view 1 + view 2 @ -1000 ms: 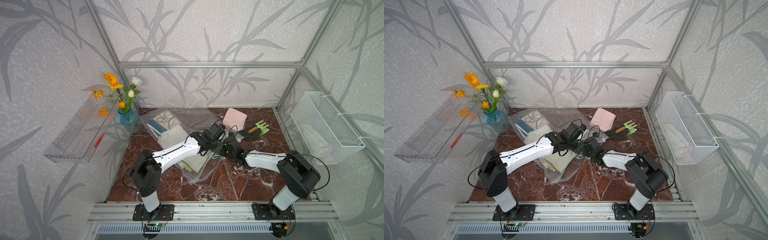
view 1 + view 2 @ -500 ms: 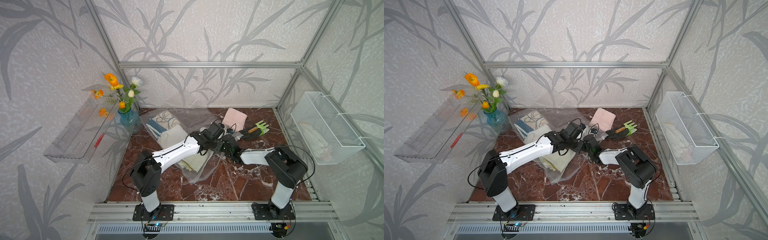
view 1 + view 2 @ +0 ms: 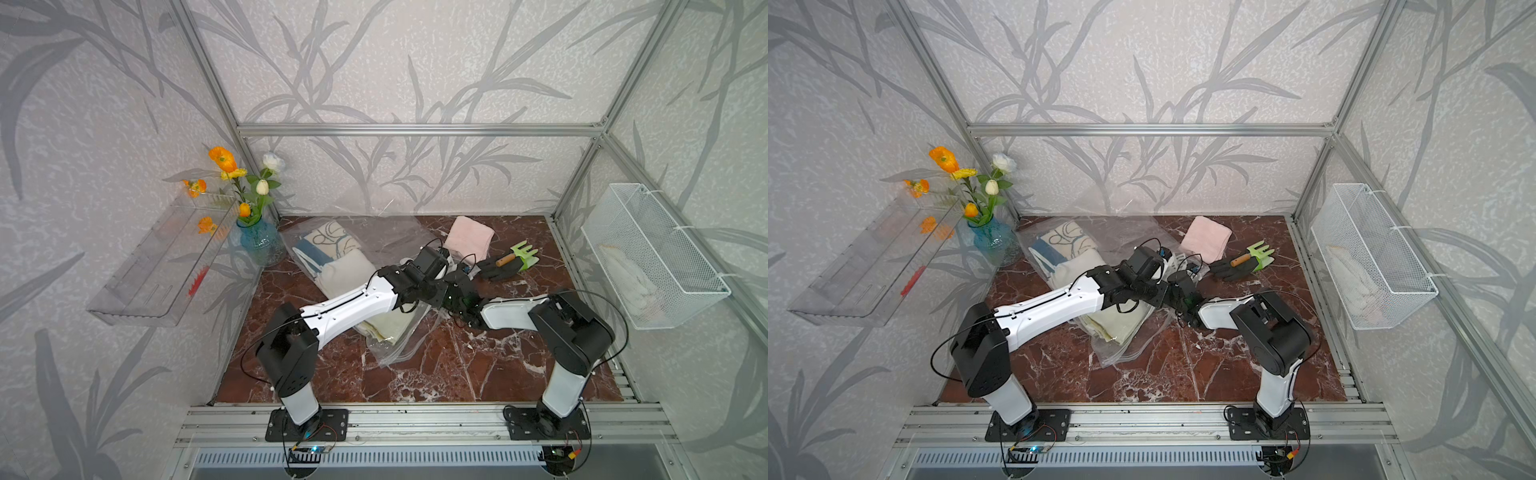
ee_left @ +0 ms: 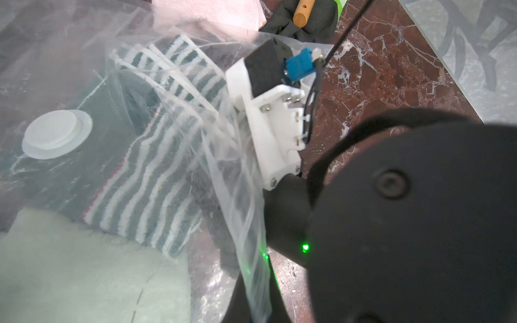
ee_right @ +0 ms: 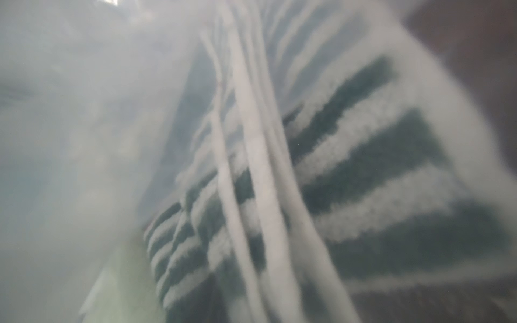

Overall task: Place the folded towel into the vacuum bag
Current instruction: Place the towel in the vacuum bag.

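The vacuum bag (image 3: 399, 243) lies crinkled across the back of the marble table, with several folded cloths inside; it also shows in a top view (image 3: 1133, 232). Its round white valve (image 4: 56, 134) faces up. My left gripper (image 4: 256, 279) is shut on the film at the bag's mouth and holds it raised. A green-and-white striped folded towel (image 4: 156, 179) lies under that film, filling the blurred right wrist view (image 5: 377, 167) behind the white zip strips (image 5: 251, 167). My right gripper (image 3: 455, 276) reaches into the mouth, its fingers hidden by plastic and the left arm.
A pink folded towel (image 3: 469, 241) lies behind the bag's mouth. A black glove with a green hand rake (image 3: 505, 264) sits right of it. A blue vase of flowers (image 3: 257, 245) stands at the back left. A wire basket (image 3: 652, 257) and a clear shelf (image 3: 162, 262) hang on the side walls.
The right arm's elbow has swung in toward the middle and its wrist has pushed closer to the bag's mouth. The left arm has kept its hold and place.
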Controlling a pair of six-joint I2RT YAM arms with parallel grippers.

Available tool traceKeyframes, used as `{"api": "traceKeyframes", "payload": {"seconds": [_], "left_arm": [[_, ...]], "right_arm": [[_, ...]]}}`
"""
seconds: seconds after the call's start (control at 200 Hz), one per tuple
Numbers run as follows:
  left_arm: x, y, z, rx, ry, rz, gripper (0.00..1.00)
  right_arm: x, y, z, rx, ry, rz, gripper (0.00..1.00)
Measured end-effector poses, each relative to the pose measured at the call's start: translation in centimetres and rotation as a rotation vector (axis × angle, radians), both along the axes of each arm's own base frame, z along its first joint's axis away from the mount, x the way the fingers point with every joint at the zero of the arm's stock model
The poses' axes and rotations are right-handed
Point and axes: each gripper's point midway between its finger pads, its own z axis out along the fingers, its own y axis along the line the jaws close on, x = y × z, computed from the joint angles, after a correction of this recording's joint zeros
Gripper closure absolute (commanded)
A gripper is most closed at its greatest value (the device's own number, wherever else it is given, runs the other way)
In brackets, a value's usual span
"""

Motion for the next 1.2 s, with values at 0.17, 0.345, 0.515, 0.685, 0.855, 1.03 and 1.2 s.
{"api": "traceKeyframes", "payload": {"seconds": [0.17, 0.345, 0.515, 0.685, 0.855, 1.03, 1.2], "left_arm": [[0.3, 0.6, -0.2, 0.017, 0.001, 0.023, 1.0], [0.7, 1.1, -0.4, 0.038, -0.01, 0.045, 1.0], [1.1, 1.5, -0.5, 0.051, -0.017, 0.061, 1.0], [1.3, 1.6, -0.4, 0.047, -0.02, 0.067, 0.96], [-0.1, 1.1, 0.5, -0.01, 0.001, 0.028, 0.86], [-2.1, 1.2, 3.7, -0.116, -0.009, -0.002, 0.69], [-2.3, 2.5, 7.2, -0.221, -0.054, 0.027, 0.67]], "right_arm": [[2.7, 2.2, 0.3, 0.015, -0.087, 0.005, 0.74], [4.7, 3.3, 1.1, 0.047, -0.167, -0.016, 0.75], [5.9, 4.5, 1.7, 0.1, -0.218, -0.004, 0.62], [5.8, 4.9, 1.6, 0.117, -0.199, 0.018, 0.37], [1.4, 2.2, 0.6, 0.096, -0.112, 0.028, 0.32], [-2.9, -1.3, 2.3, 0.086, -0.04, 0.03, 0.31], [-4.9, -5.7, 4.2, -0.027, 0.049, 0.04, 0.31]]}}
